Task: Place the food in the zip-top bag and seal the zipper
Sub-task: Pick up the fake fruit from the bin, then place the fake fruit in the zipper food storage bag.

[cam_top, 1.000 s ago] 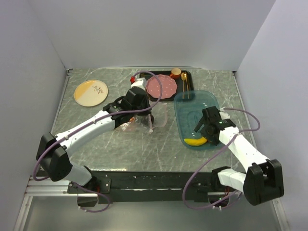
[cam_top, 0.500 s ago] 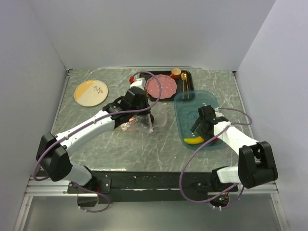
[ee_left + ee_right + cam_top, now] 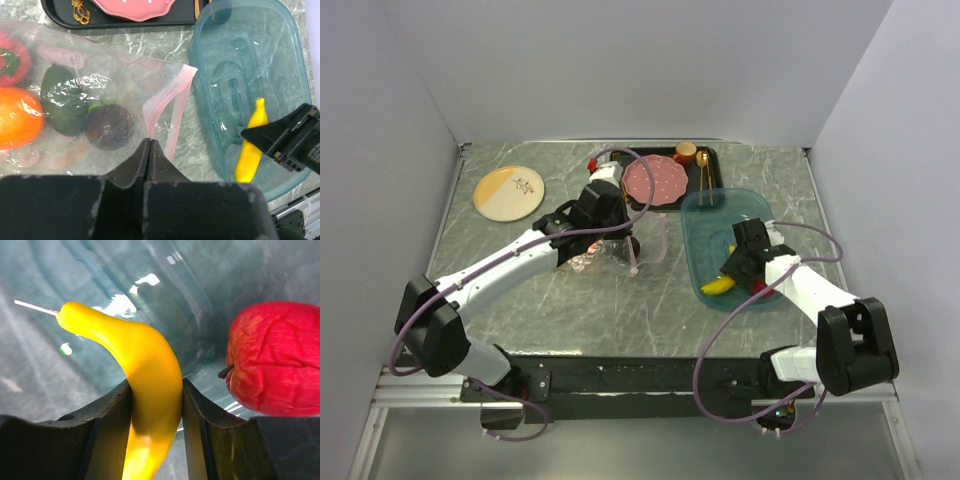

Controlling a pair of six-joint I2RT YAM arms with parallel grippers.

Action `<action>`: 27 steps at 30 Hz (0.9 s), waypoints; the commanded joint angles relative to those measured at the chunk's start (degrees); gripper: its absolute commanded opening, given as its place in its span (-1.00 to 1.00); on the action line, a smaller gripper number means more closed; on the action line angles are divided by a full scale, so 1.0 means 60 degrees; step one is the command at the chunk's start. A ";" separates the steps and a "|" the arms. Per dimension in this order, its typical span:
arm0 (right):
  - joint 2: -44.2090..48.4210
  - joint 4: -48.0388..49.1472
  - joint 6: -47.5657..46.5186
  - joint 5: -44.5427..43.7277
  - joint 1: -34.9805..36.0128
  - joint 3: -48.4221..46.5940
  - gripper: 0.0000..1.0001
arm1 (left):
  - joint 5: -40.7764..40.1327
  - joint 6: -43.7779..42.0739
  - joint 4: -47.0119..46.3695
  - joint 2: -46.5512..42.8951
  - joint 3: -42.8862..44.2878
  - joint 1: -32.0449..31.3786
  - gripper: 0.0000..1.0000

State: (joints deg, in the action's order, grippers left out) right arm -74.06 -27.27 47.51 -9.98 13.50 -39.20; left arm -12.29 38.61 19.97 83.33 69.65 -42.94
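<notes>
Fingers (image 3: 107, 412) of the right gripper (image 3: 156, 392) sit tight against both sides of the yellow banana (image 3: 145, 360), grasping it around its middle inside the blue tray (image 3: 715, 222), toward the tray's near end. Just beside the banana, also in the tray, lies a red fruit (image 3: 275, 360) with a short dark stem; the two are close, but the wrist view does not settle whether they touch. To the left of the tray, the clear bag (image 3: 100, 80) lies crinkled on the marble table (image 3: 650, 300), its mouth turned toward the tray. The left gripper (image 3: 149, 147) is clenched, its two fingers pressed together on the bag's edge right at the near end of the pink zipper (image 3: 172, 97), which stands parted into two strips. Inside the bag, farther from the tray, are a dark purple round fruit (image 3: 109, 125), a dark green fruit (image 3: 62, 97), an orange (image 3: 17, 117) and a red piece (image 3: 10, 57) only partly in view. Behind the tray, touching its far end as seen from above, is a black tray (image 3: 712, 158) carrying a pink dotted plate (image 3: 657, 181), gold cutlery (image 3: 703, 172) and a small orange cup (image 3: 686, 151). Well to the left of the blue tray, near the table's far left corner, rests a yellow and cream plate (image 3: 509, 192).
</notes>
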 commanded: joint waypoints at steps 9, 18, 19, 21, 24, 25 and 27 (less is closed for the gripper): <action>0.2176 0.1335 -0.0623 0.1339 0.0006 -0.0644 -0.09 | 0.0086 -0.0048 -0.0163 -0.0250 0.0111 0.0037 -0.99; 0.1125 0.2187 0.0124 0.0349 0.0956 -0.1767 -0.05 | 0.0408 -0.0019 -0.0061 -0.0119 0.0286 0.0037 -0.99; 0.0876 0.2172 0.0240 0.0011 0.1466 -0.1975 -0.04 | 0.0423 -0.0005 -0.0061 -0.0119 0.0287 0.0037 -0.99; 0.0129 0.2258 0.0431 -0.0651 0.1821 -0.2501 -0.04 | 0.0437 0.0069 -0.0105 -0.0177 0.0214 0.0037 -0.99; -0.0808 0.2756 0.0768 -0.1089 0.2378 -0.2913 -0.04 | 0.0394 0.0113 -0.0105 -0.0250 0.0213 0.0037 -0.99; -0.1028 0.2772 0.1059 -0.1207 0.2452 -0.3045 -0.04 | 0.0379 0.0127 -0.0120 -0.0265 0.0213 0.0052 -0.99; -0.1673 0.2450 0.1310 -0.1485 0.2643 -0.3483 -0.10 | 0.0321 0.0142 -0.0061 -0.0251 0.0242 0.0037 -0.99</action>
State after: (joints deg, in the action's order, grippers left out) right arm -78.89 -13.32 50.72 -11.79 27.44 -55.37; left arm -10.52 38.72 20.25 83.33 69.65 -42.94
